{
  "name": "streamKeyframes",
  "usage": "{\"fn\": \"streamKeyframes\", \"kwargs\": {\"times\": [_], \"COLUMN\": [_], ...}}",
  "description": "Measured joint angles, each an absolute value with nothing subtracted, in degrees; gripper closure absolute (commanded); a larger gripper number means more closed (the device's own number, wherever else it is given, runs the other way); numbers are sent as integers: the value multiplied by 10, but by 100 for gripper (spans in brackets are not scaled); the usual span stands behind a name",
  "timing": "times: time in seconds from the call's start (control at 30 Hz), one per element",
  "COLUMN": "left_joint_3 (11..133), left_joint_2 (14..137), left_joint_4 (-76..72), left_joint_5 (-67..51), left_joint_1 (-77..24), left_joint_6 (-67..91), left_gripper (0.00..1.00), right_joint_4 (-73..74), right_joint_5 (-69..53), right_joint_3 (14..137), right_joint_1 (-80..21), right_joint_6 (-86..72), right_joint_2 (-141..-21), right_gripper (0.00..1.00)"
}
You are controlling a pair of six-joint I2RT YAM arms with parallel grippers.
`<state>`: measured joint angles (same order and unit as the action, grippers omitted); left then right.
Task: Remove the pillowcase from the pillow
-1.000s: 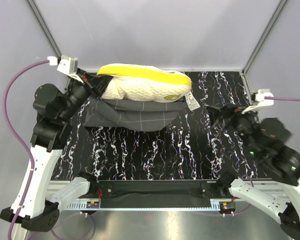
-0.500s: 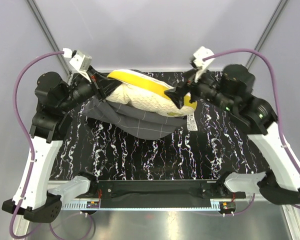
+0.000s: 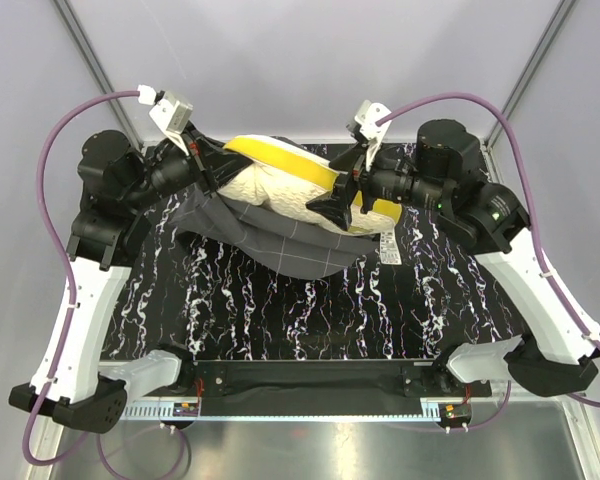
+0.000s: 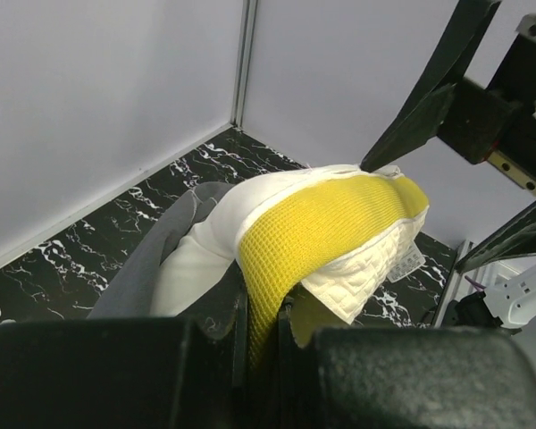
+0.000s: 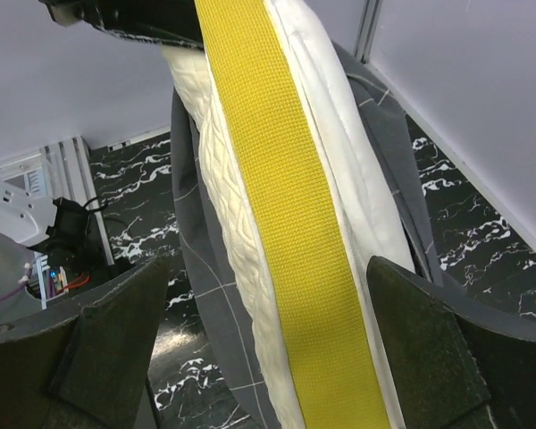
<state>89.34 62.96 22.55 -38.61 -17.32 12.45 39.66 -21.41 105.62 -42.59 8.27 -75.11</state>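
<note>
Near edge: black white-veined marble tabletop (image 3: 280, 320), nothing of the task on it there.

Mid-table: dark charcoal-grey fabric pillowcase with thin white grid lines (image 3: 280, 245) sags in a pouch under the pillow. Its lower fold looks to rest on the marble. Its open mouth faces up and back.

Above and behind it: rectangular cream-white quilted pillow with bright yellow side edge (image 3: 280, 190), at the back of the table and tilted with its left end higher. The top face and the yellow band are fully exposed. The underside sits in the case. Small white tag (image 3: 389, 246) hangs free at the right end, outside the case.

Left gripper (image 4: 263, 304): clamped on the yellow edge at the pillow's left end, mesh pinched between the fingers. Grey cloth lies just beside the pinch; can't tell if any is caught in it.

Right gripper (image 5: 270, 268): jaws spread wide, straddling the yellow band at the right end. One finger is on each side with a gap to the pillow, so no grip.

Status, my read: well past half. The pillow is mostly out and the case is bunched low.

Left to do:
- close the right gripper on the pillow
- lift or pull the pillow clear so the case drops off
- or pin the case and draw the pillow out

Case and pillow are not yet separated, so not done.
</note>
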Motion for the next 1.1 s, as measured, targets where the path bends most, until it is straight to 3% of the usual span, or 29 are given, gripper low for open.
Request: {"fn": "streamKeyframes", "kwargs": {"times": [1.1], "left_joint_3": [900], "left_joint_2": [630], "left_joint_4": [236], "left_joint_5": [-417], "left_joint_1": [-173], "left_joint_6": [123], "left_gripper": [100], "right_joint_4": [329], "right_joint_5": [-169], "right_joint_3": [993], "right_joint_1": [-426], "right_joint_6": [115], "right_joint_2": [-752], "right_gripper": [0]}}
